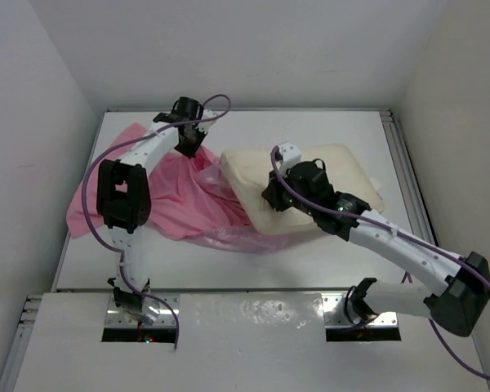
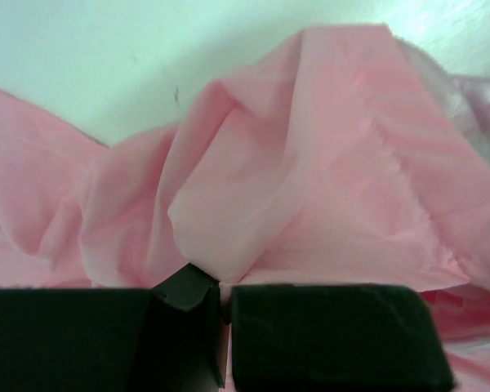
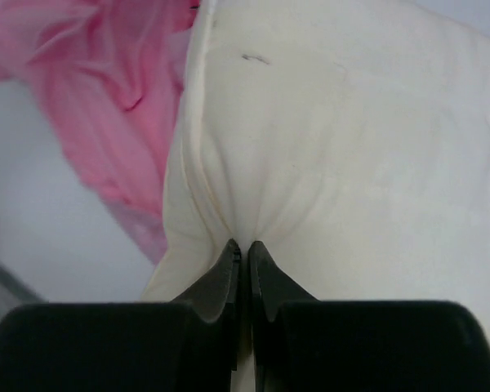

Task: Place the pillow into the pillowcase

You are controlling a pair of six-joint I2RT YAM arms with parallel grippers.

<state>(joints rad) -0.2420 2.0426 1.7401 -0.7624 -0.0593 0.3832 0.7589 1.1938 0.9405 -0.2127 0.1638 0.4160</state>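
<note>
Pink satin pillowcase (image 1: 167, 192): crumpled on the white table (image 1: 310, 265), spread to the left of the left gripper (image 1: 189, 144) and back toward its arm base. Its mouth cannot be made out.
Contents: cannot tell if anything is inside. The cream pillow (image 1: 343, 175) lies in the open, right of the left gripper.
Left gripper: jaws closed on a fold of the pink cloth, which rises in a soft peak straight ahead of the fingers in the wrist view.
Right gripper (image 1: 272, 196): jaws pinched tight on the pillow's cover near its near-left corner. Gathers fan out from the fingertips.
Pillow: plump, lying lengthwise across the table, mostly ahead and right of the right gripper. Its left end touches the pink cloth, and a thin pink flap shows along its near edge, just beside the right gripper.
Edges: the pillow's side seam runs away ahead of the right gripper, slightly to its left. The pillowcase's outer corner reaches about to the table's left edge.
Open room: bare table between the right gripper and the arm bases. A narrower strip lies beyond the left gripper, up to the back wall (image 1: 253, 49).
Around: metal rail (image 1: 402, 163) along the table's right edge, well right of the right gripper. A purple cable (image 1: 220, 102) loops beside the left gripper.
In the way: the left arm's elbow (image 1: 122, 196) hangs over the pillowcase and hides part of it.
</note>
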